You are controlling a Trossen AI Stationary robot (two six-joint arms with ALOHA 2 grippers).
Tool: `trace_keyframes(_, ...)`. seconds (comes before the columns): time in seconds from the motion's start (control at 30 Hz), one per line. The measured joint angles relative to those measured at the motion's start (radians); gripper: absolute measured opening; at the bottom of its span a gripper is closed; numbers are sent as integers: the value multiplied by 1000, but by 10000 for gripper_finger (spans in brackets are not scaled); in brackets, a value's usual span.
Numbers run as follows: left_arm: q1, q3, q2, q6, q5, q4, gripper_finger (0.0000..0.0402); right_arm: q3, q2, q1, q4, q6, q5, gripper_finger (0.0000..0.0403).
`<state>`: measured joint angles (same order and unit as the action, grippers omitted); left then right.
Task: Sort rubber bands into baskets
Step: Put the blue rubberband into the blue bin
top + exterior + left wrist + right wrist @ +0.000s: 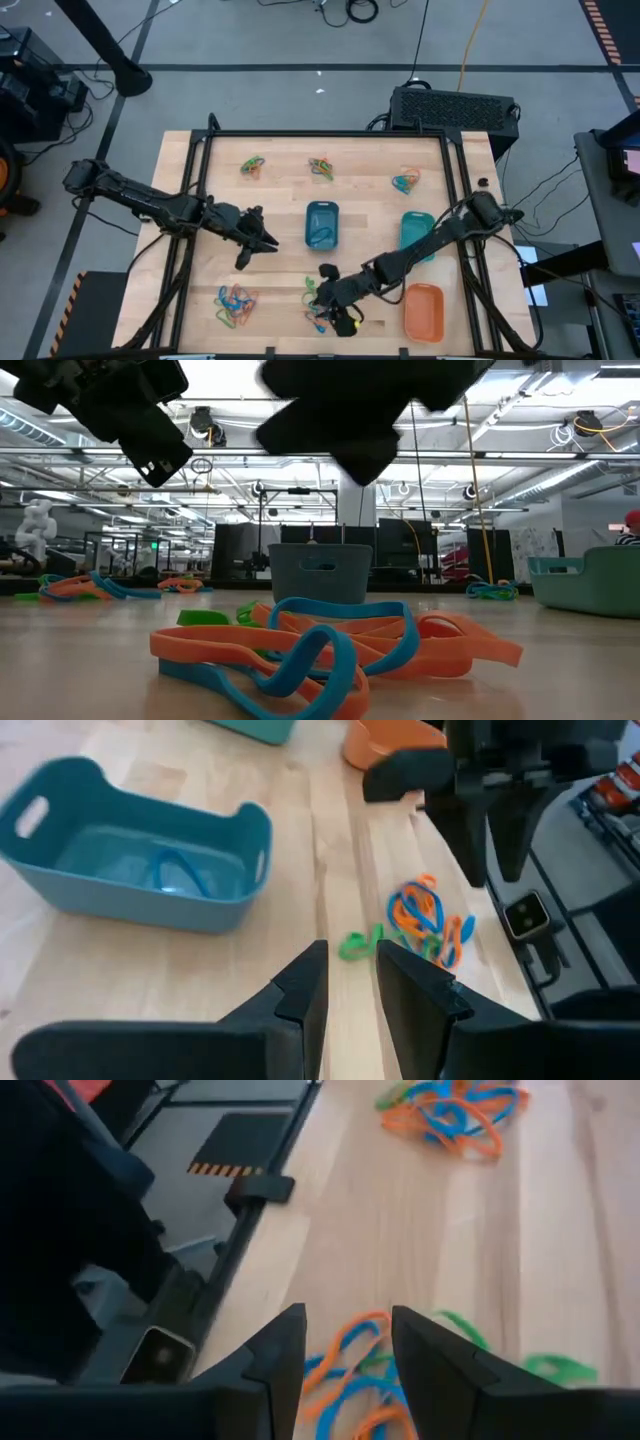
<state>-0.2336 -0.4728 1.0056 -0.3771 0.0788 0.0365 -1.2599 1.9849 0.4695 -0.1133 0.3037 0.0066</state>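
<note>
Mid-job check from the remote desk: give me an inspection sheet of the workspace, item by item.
Surface: wooden table, inside a black frame.
Job's things: blue basket mid-table with a blue band inside; teal basket and orange basket toward the right. Rubber band piles: three along the far edge, two near the front edge.
Clutter: nothing seen.
Grippers: left gripper left of the blue basket, open, empty; right gripper over the front-centre pile, open.
Cables: bundles run along both arms; yellow cable on the floor.
Surroundings: black box behind the table.
</note>
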Motion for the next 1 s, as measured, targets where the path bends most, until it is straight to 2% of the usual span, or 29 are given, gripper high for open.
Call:
trace_keyframes(0.13,-21,0,8,0,0,-2,95,-44,78,4,16,-76,7,141)
trace_keyframes(0.37,-43,0,10,-2,-2,3,95,-67,139,3,23,-92,23,141)
trace_keyframes(0.63,-44,0,10,-2,-36,7,95,-67,141,4,52,-104,12,141)
trace_keyframes(0.7,-44,0,10,-2,-45,7,95,-67,141,9,38,-90,-20,141)
trace_keyframes(0.8,-44,0,10,-2,-58,7,95,-67,141,31,34,-83,-60,141)
trace_keyframes(1.0,-44,0,10,-1,-70,7,95,-67,141,85,36,-84,-66,141)
